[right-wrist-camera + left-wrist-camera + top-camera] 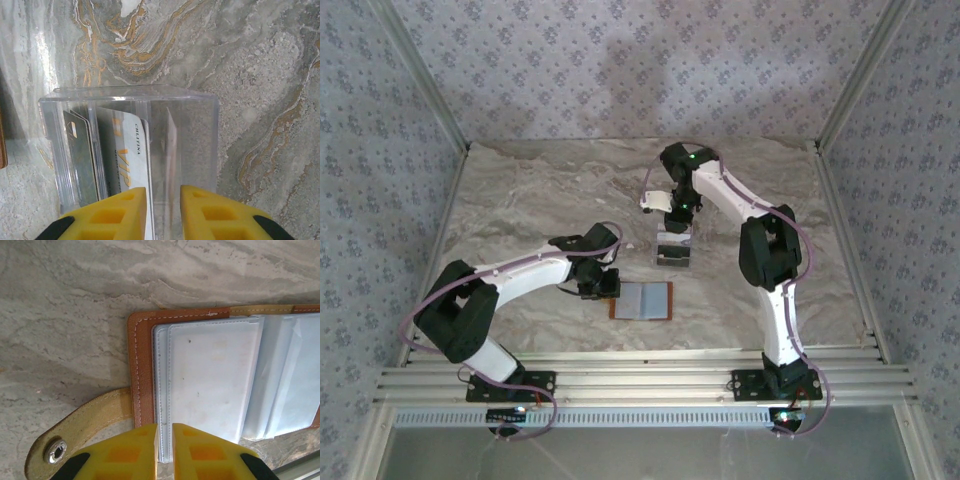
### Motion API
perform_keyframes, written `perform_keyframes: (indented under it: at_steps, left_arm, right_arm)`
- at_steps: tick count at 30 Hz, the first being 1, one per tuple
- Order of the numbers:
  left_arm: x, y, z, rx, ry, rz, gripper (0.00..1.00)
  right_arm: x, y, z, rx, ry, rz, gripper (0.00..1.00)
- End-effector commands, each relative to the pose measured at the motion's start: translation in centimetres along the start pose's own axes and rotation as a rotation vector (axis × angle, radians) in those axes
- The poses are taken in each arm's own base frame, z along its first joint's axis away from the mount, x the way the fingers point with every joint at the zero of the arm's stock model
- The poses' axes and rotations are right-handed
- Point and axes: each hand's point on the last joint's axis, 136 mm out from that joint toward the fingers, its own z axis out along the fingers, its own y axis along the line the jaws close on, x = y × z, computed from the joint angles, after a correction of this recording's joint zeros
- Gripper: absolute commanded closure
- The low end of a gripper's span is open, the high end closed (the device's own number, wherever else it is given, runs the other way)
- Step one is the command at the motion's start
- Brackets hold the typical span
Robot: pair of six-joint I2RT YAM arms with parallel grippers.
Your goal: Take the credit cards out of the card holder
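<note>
Right pincer (162, 210), slightly parted, gripping nothing, above white card (127, 150) printed "VIP", perhaps "CILITINA".

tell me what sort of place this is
Probably a robot lab test cell. A left arm and a right arm are bolted to an aluminium rail at the edge of a marble-look table. Patterned walls on a metal frame box it in.
</note>
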Motion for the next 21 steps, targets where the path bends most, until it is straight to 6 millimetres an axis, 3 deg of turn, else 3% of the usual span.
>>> perform_keyframes:
  at_steps: [1, 10, 14, 21]
  left_arm:
    - [0.2, 0.1, -0.8, -0.004, -0.013, -0.004, 0.84]
    - [0.3, 0.3, -1.1, -0.012, -0.018, 0.0, 0.83]
    - [0.4, 0.4, -1.1, -0.012, -0.017, -0.002, 0.83]
    - [0.4, 0.4, -1.1, -0.011, -0.019, -0.006, 0.83]
  right_arm:
    - [-0.1, -1.2, -1.9, 0.058, -0.006, -0.035, 0.74]
    - [-0.3, -4.6, -4.4, 0.272, -0.018, 0.004, 0.71]
    - [0.3, -6.1, -3.9, 0.361, -0.004, 0.041, 0.7]
    - [1.1, -5.8, -1.0, 0.348, 0.026, 0.053, 0.69]
